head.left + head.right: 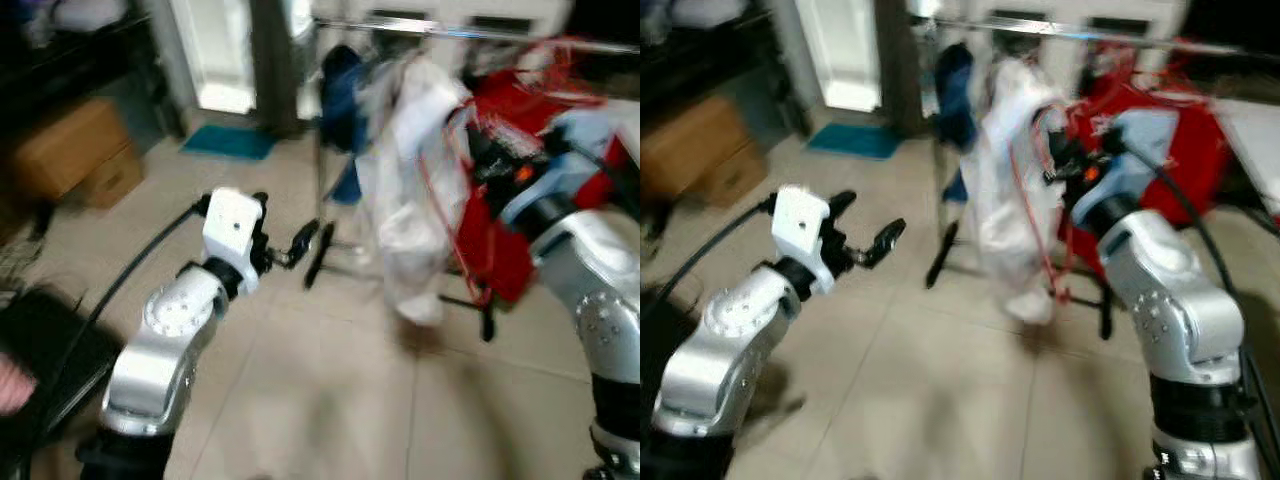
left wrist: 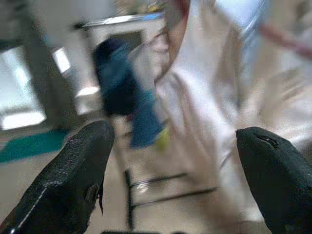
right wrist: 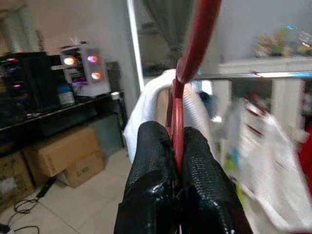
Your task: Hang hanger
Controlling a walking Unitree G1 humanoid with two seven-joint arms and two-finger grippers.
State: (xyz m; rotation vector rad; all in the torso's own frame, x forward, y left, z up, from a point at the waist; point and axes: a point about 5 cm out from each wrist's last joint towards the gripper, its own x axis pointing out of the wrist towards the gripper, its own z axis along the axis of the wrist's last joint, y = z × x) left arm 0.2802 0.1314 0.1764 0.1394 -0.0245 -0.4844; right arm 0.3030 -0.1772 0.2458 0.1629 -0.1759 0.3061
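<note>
My right gripper (image 3: pixel 178 187) is shut on the lower stem of a red hanger (image 3: pixel 196 44), whose hook rises above the fingers. It is raised at the right (image 1: pixel 1060 160), close below the metal rail (image 1: pixel 1090 35) of a clothes rack. A white garment (image 1: pixel 1005 190) hangs from the red hanger and droops toward the floor. My left gripper (image 1: pixel 865 218) is open and holds nothing; it sits low at the left, pointing at the rack. The head views are blurred.
A dark blue garment (image 1: pixel 955 90) and red clothing (image 1: pixel 1165 150) hang on the rack. Its black feet (image 1: pixel 940 255) rest on the tiled floor. Cardboard boxes (image 1: pixel 75 150) and a teal mat (image 1: pixel 228 142) lie at the back left. A dark object (image 1: pixel 45 345) sits at the near left.
</note>
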